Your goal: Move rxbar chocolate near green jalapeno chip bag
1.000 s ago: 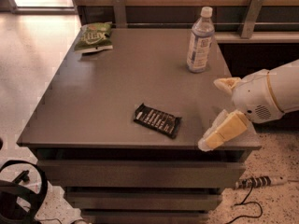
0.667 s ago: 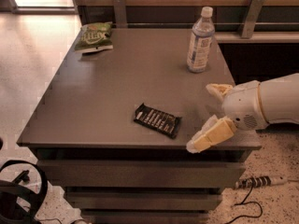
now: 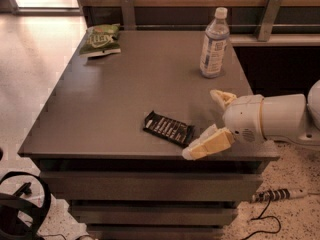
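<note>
The rxbar chocolate [image 3: 168, 128], a flat black wrapper with pale lettering, lies on the grey table [image 3: 125, 89] near its front edge. The green jalapeno chip bag [image 3: 101, 39] lies at the table's far left corner. My gripper [image 3: 206, 123] comes in from the right on a white arm, just right of the bar. Its cream fingers are spread apart, one fingertip [image 3: 200, 148] close to the bar's right end and the other finger [image 3: 221, 97] farther back. It holds nothing.
A clear water bottle [image 3: 214, 43] stands upright at the table's far right. A wooden wall with metal brackets [image 3: 268, 14] runs behind. Cables [image 3: 270, 204] lie on the speckled floor at right, and a dark object [image 3: 20, 209] sits at lower left.
My gripper has moved left, toward the bar, with its fingers still spread. The bar, bag and bottle have not moved.
</note>
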{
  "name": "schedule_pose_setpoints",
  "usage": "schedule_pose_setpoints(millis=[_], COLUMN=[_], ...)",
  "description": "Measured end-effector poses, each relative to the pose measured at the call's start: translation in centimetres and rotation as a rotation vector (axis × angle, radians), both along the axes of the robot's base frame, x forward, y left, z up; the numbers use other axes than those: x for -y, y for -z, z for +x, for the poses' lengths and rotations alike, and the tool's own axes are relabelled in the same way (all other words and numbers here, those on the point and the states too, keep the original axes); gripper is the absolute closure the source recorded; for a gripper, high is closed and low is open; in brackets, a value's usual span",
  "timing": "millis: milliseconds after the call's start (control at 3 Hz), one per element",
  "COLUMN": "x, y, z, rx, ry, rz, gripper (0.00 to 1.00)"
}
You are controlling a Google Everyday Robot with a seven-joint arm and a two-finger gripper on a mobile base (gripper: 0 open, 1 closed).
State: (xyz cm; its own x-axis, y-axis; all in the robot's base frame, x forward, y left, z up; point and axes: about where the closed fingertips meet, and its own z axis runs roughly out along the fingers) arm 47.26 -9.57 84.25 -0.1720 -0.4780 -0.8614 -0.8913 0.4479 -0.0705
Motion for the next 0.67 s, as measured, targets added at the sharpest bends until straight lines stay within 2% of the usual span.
schedule_pose_setpoints(millis=[667], x=[-2.6], y=[0.9], z=[1.0], rx=[0.028], ry=[0.039], rz=[0.031], gripper=[0.0])
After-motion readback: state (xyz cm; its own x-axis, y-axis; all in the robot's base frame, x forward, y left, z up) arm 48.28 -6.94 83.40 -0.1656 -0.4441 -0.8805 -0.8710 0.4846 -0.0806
